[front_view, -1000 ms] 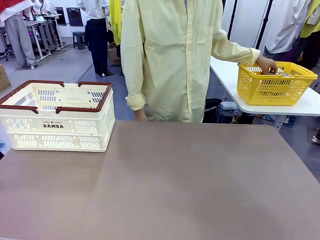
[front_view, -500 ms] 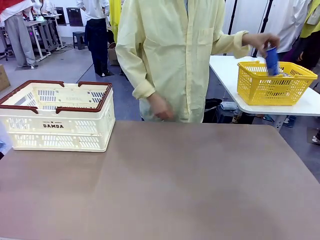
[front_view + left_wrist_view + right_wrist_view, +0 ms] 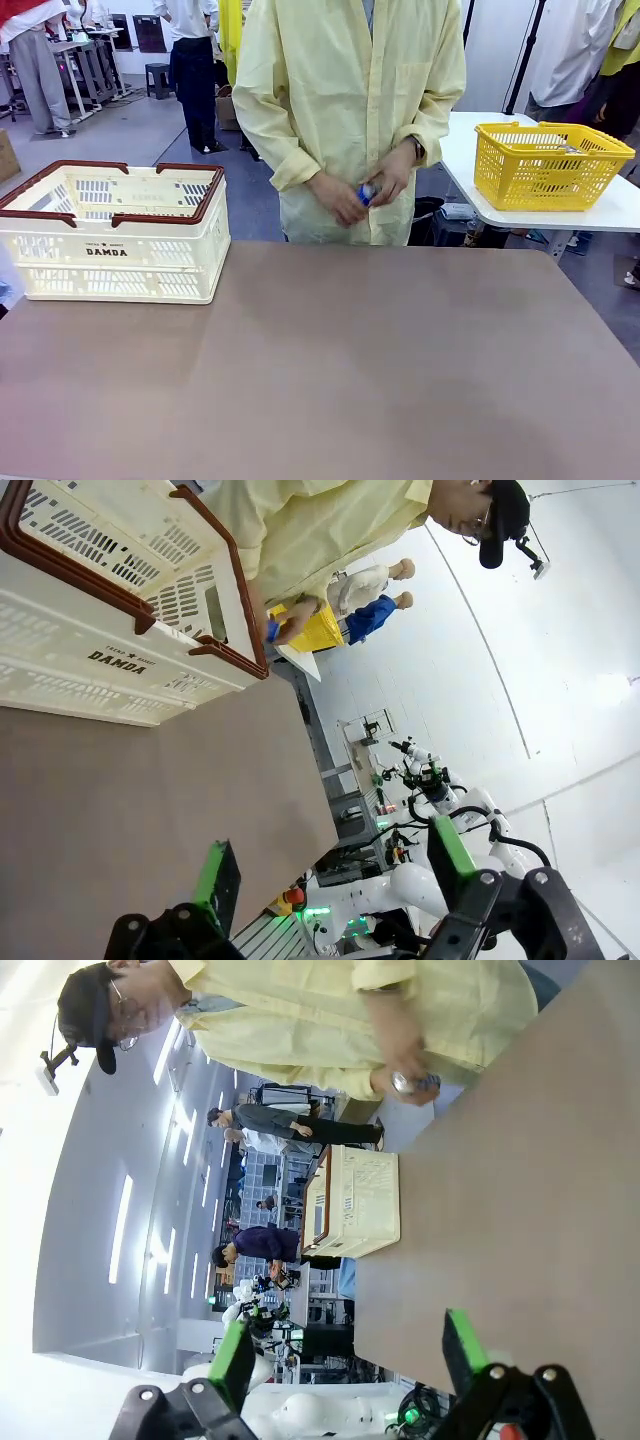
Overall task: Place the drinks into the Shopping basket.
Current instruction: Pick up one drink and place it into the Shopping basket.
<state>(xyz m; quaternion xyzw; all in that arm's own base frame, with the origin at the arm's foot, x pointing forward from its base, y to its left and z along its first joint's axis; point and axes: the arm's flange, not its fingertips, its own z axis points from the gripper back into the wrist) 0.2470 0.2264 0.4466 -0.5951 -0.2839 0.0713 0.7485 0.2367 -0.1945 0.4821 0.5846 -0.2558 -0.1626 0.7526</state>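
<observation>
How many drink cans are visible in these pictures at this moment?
1: a blue can, held between the person's hands behind the table. Others may be hidden inside the yellow basket.

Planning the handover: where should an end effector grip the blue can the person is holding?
Probably across the round body of the small blue aluminium can, from the robot's side. The person's hands cover most of it, so wait until more shows.

A bright, white-walled lab hall. Plain worktables (image 3: 400, 380) stand on a grey floor (image 3: 120, 135), and people (image 3: 35, 75) stand at benches (image 3: 88, 55) under ceiling strip lights (image 3: 122, 1230).
</observation>
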